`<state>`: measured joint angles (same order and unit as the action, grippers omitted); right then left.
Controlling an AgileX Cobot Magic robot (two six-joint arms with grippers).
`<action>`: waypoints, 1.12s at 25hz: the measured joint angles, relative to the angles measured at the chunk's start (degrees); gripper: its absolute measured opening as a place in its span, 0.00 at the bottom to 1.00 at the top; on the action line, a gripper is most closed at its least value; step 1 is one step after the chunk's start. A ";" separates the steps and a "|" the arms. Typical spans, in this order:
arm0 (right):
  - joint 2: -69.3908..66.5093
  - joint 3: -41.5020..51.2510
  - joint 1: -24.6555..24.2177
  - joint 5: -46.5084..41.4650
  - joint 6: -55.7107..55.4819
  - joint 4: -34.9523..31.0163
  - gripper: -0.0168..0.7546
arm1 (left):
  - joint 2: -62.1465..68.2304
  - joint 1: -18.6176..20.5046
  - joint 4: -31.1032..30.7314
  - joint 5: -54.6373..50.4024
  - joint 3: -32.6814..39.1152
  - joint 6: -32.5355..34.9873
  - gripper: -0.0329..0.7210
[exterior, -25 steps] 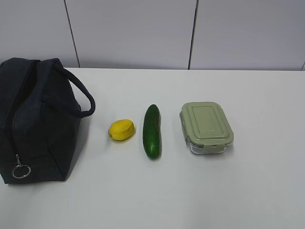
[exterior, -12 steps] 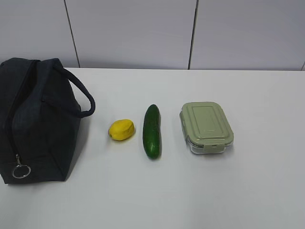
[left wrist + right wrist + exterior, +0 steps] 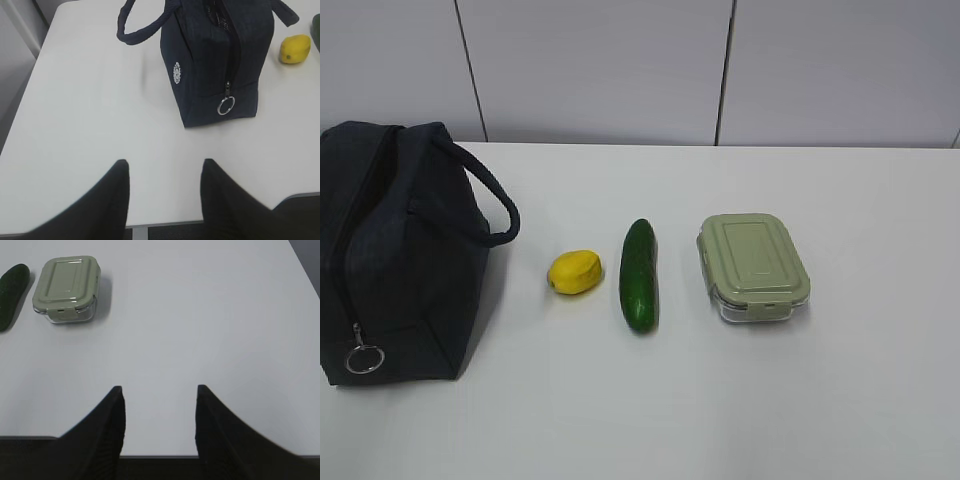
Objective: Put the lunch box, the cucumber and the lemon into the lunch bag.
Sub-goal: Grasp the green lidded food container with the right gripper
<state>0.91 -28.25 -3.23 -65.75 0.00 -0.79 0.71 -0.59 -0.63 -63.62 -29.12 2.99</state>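
Note:
The dark navy lunch bag (image 3: pixel 400 250) stands at the table's left, its zipper open down to the metal ring pull (image 3: pixel 365 359). The left wrist view shows the lunch bag (image 3: pixel 215 65) too. To its right lie the yellow lemon (image 3: pixel 575 272), the dark green cucumber (image 3: pixel 640 275) and the lunch box (image 3: pixel 753 265) with its sage-green lid, in a row. My left gripper (image 3: pixel 164 167) hangs open and empty over the table's near edge, well short of the bag. My right gripper (image 3: pixel 158 392) is open and empty, far from the lunch box (image 3: pixel 66 287). Neither arm shows in the exterior view.
The white table (image 3: pixel 720 400) runs back to a pale panelled wall (image 3: pixel 620 70). One bag handle (image 3: pixel 490 200) loops out toward the lemon; the other handle (image 3: pixel 142 27) arches to the far side. The table's near edge (image 3: pixel 160 456) lies just under both grippers.

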 joint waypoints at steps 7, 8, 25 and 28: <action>0.00 0.00 0.00 0.00 0.00 0.00 0.47 | 0.00 0.00 0.00 0.00 0.00 0.00 0.47; 0.00 0.00 0.00 0.00 0.00 0.00 0.47 | 0.00 0.00 0.00 0.00 0.00 0.00 0.47; 0.00 0.00 0.00 0.00 0.00 0.00 0.47 | 0.00 0.00 0.00 0.00 0.00 0.00 0.47; 0.00 0.00 0.00 0.00 0.00 0.00 0.47 | 0.00 0.00 0.00 0.00 0.00 0.00 0.47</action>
<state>0.91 -28.25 -3.23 -65.75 0.00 -0.79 0.71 -0.59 -0.63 -63.62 -29.12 2.99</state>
